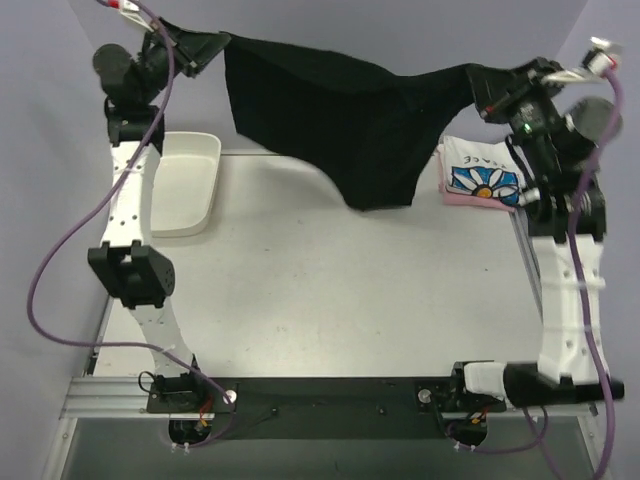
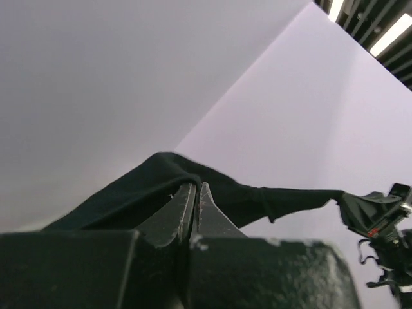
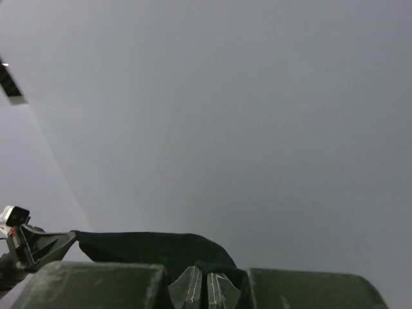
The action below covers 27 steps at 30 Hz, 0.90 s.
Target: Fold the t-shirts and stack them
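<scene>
Spotter: Cloth like this has no stiffness at all. Your black t-shirt (image 1: 340, 120) hangs in the air above the far half of the table (image 1: 330, 300), sagging in the middle, with one lobe drooping low toward the right.

Operator: Do both grips have it?

Spotter: Yes. Your left gripper (image 1: 222, 42) is clamped on one upper edge, jaws pressed together with only thin fabric between them. Your right gripper (image 1: 478, 80) is pinched onto the other end, where the cloth is bunched into a narrow rope.

Operator: How will it behave when I lay it down?

Spotter: I'd judge it light and limp — it goes wherever gravity takes it and creases rather than lying flat. The bunched right end is the weak point: a roped-up hold probably won't let that side spread. Better holds would be at the outer corners, on a hem or shoulder seam, where the doubled edge gives your fingers something to bite.

Operator: And the others?

Spotter: The white daisy-print shirt (image 1: 485, 178) lies folded at the table's far right, on top of the pink shirt (image 1: 478, 199), just below your right gripper. The white tray (image 1: 185, 180) sits on the left. Mind the hanging lobe — it's near that stack, and a sweep could drag it askew.
</scene>
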{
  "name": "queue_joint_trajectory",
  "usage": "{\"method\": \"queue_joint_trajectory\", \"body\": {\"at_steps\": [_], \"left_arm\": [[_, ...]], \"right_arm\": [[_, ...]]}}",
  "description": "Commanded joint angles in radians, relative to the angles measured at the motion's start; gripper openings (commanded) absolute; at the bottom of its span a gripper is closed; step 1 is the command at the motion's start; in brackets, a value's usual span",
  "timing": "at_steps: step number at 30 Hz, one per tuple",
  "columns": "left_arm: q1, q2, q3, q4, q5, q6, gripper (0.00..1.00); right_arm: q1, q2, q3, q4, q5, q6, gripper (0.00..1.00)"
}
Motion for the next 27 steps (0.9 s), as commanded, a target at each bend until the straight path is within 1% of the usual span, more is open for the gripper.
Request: {"method": "queue_joint_trajectory", "body": {"at_steps": [1, 2, 3, 5, 6, 7, 8, 9, 10, 11, 12, 13, 15, 16, 17, 18, 19, 20, 21, 23, 27], "left_arm": [[0.03, -0.315, -0.186, 0.1, 0.071, 0.091, 0.0], [0.026, -0.378, -0.294, 0.069, 0.049, 0.141, 0.0], [0.023, -0.494, -0.484, 0.002, 0.023, 0.224, 0.0], [0.025, -0.602, -0.712, -0.011, -0.026, 0.28, 0.0], [0.025, -0.691, -0.907, -0.061, -0.054, 0.33, 0.0], [0.025, -0.733, -0.992, -0.08, -0.077, 0.364, 0.0], [0.022, -0.771, -1.072, -0.103, -0.148, 0.395, 0.0], [0.02, -0.828, -1.157, -0.168, -0.19, 0.432, 0.0], [0.02, -0.851, -1.29, -0.186, -0.222, 0.441, 0.0], [0.016, -0.873, -1.359, -0.197, -0.28, 0.446, 0.0], [0.014, -0.897, -1.416, -0.266, -0.313, 0.426, 0.0], [0.01, -0.908, -1.526, -0.267, -0.327, 0.418, 0.0], [-0.003, -0.928, -1.587, -0.319, -0.393, 0.414, 0.0], [-0.006, -0.931, -1.617, -0.335, -0.406, 0.417, 0.0], [-0.01, -0.936, -1.621, -0.395, -0.425, 0.426, 0.0], [-0.013, -0.942, -1.619, -0.429, -0.472, 0.429, 0.0], [-0.013, -0.946, -1.616, -0.448, -0.479, 0.436, 0.0], [-0.013, -0.949, -1.602, -0.509, -0.486, 0.45, 0.0], [-0.012, -0.959, -1.595, -0.535, -0.52, 0.453, 0.0], [-0.012, -0.971, -1.579, -0.594, -0.525, 0.463, 0.0], [-0.012, -1.037, -1.569, -0.667, -0.552, 0.476, 0.0]], "right_arm": [[0.004, -0.261, -0.179, 0.134, -0.11, -0.067, 0.0], [0.005, -0.298, -0.244, 0.129, -0.121, -0.063, 0.0], [0.007, -0.377, -0.379, 0.132, -0.118, -0.04, 0.0], [0.01, -0.462, -0.547, 0.154, -0.116, -0.018, 0.0], [0.012, -0.546, -0.711, 0.172, -0.11, 0.006, 0.0], [0.013, -0.585, -0.783, 0.171, -0.106, 0.009, 0.0], [0.013, -0.622, -0.846, 0.159, -0.098, 0.008, 0.0], [0.015, -0.678, -0.968, 0.136, -0.087, 0.011, 0.0], [0.015, -0.705, -1.024, 0.096, -0.083, 0.023, 0.0], [0.015, -0.728, -1.09, 0.082, -0.083, 0.037, 0.0], [0.015, -0.764, -1.139, 0.051, -0.086, 0.049, 0.0], [0.016, -0.784, -1.234, 0.042, -0.096, 0.06, 0.0], [0.016, -0.843, -1.294, 0.008, -0.083, 0.063, 0.0], [0.016, -0.861, -1.326, -0.036, -0.078, 0.049, 0.0], [0.016, -0.884, -1.328, -0.062, -0.054, 0.045, 0.0], [0.018, -0.889, -1.322, -0.125, -0.043, 0.039, 0.0], [0.018, -0.892, -1.302, -0.154, -0.038, 0.013, 0.0], [0.018, -0.895, -1.284, -0.185, -0.029, 0.005, 0.0], [0.018, -0.895, -1.268, -0.25, -0.002, 0.002, 0.0], [0.018, -0.901, -1.23, -0.294, 0.0, -0.003, 0.0], [0.018, -0.919, -1.199, -0.421, 0.058, 0.051, 0.0]]}}
